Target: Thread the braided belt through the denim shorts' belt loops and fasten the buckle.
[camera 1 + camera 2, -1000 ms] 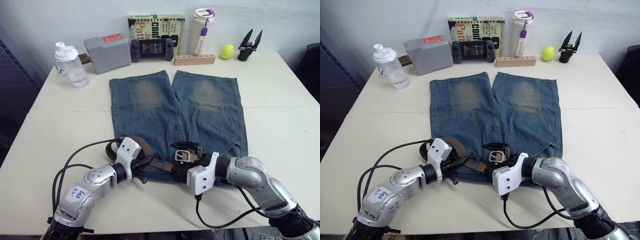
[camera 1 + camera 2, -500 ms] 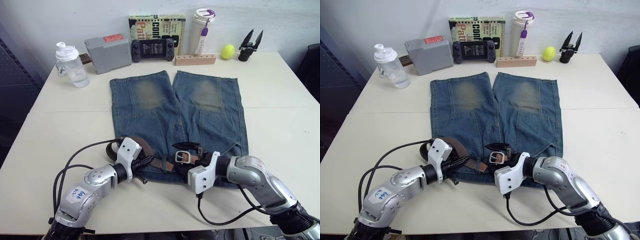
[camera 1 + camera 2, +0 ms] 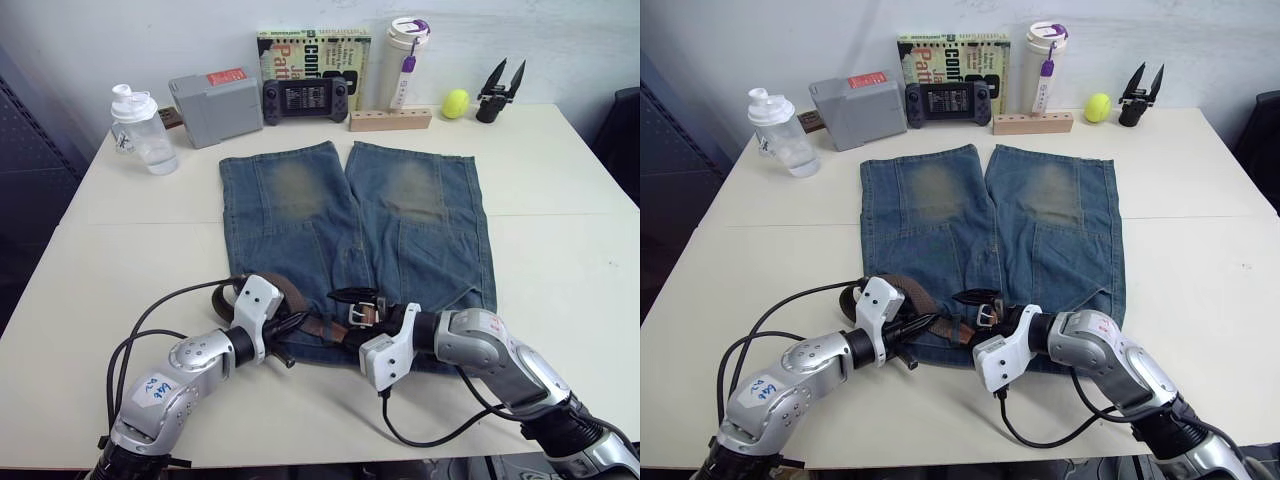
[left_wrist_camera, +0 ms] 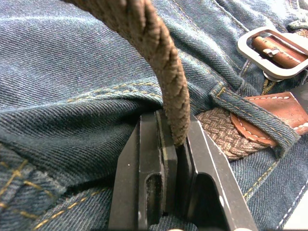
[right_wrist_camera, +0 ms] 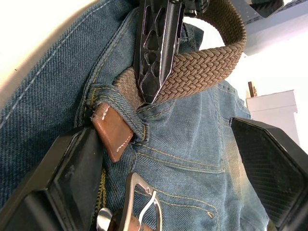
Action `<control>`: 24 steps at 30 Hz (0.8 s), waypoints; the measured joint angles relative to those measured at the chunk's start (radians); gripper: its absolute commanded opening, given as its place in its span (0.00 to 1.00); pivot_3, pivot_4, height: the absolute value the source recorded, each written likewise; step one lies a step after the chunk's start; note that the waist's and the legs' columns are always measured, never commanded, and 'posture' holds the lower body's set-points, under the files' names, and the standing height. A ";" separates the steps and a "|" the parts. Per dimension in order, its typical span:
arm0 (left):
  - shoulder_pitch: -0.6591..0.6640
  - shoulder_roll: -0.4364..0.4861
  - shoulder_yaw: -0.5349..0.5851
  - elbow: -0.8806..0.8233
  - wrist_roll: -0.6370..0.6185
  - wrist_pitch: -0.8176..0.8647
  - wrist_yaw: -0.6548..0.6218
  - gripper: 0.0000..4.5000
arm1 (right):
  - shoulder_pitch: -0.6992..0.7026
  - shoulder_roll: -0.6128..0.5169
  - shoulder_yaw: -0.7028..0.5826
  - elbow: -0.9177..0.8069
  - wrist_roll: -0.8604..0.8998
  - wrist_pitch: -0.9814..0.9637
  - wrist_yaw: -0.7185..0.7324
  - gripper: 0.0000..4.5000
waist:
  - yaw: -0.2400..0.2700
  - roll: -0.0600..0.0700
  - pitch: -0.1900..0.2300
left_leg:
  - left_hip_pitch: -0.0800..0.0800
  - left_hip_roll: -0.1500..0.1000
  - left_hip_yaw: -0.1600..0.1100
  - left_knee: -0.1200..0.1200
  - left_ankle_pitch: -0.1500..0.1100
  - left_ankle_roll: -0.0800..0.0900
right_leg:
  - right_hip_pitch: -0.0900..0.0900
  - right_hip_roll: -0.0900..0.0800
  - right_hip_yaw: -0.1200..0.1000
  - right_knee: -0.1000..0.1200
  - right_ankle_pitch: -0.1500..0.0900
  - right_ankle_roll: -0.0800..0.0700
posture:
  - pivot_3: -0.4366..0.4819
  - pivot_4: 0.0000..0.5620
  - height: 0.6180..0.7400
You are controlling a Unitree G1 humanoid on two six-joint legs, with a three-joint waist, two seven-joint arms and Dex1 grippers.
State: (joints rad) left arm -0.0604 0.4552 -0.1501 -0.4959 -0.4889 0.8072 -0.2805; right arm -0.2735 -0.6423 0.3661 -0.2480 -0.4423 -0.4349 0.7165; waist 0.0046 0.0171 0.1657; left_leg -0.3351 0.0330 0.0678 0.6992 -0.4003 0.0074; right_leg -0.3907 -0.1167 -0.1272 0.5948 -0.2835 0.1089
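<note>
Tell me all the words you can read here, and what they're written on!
"CONF": large letters on the book standing at the back; the rest is cut off.
Red label on the grey box: too small to read.
Blue scribble on the left arm's sticker: unreadable.

The cream table bears denim shorts, bottles, book, console, ball.
</note>
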 measured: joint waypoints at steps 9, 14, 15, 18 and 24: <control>0.004 -0.006 0.002 -0.002 0.005 0.000 0.000 0.00 | 0.024 -0.004 0.015 0.000 0.000 -0.002 0.012 0.01 | 0.000 0.000 0.000 | 0.000 0.000 0.000 0.000 0.000 0.000 | 0.000 0.000 0.000 0.000 0.000 0.000 | 0.48 0.27 0.92; 0.008 -0.009 0.004 -0.004 0.008 0.000 0.000 0.00 | 0.029 -0.005 0.017 0.000 0.001 0.001 0.018 0.00 | -0.001 0.000 0.000 | 0.000 0.000 0.000 0.000 0.000 0.000 | 0.000 0.000 0.000 0.000 0.000 0.000 | 0.48 0.27 0.92; 0.008 -0.010 0.005 -0.004 0.008 0.000 -0.001 0.00 | 0.030 -0.005 0.017 -0.001 0.001 0.002 0.018 0.00 | -0.001 0.000 0.000 | 0.000 0.000 0.000 0.000 0.000 0.000 | 0.000 0.000 0.000 0.000 0.000 0.000 | 0.48 0.27 0.92; 0.013 -0.015 0.012 -0.005 0.007 0.000 -0.006 0.00 | 0.035 -0.005 0.017 -0.003 0.002 0.006 0.018 0.00 | -0.001 0.000 0.000 | 0.000 0.000 0.000 0.000 0.000 0.000 | 0.000 0.000 0.000 0.000 0.000 0.000 | 0.48 0.27 0.92; 0.064 -0.028 0.063 -0.041 -0.048 0.000 -0.057 0.56 | 0.044 -0.004 0.017 -0.012 0.023 0.029 0.018 0.00 | -0.005 0.000 0.000 | -0.001 0.001 0.000 0.000 0.000 0.000 | -0.001 0.000 0.000 0.000 0.000 0.000 | 0.48 0.27 0.92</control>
State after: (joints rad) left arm 0.0037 0.4272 -0.0869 -0.5369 -0.5373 0.8074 -0.3376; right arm -0.2290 -0.6461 0.3835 -0.2600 -0.4197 -0.4059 0.7348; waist -0.0008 0.0170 0.1659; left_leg -0.3358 0.0340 0.0678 0.6989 -0.4003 0.0074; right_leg -0.3918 -0.1164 -0.1275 0.5947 -0.2836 0.1089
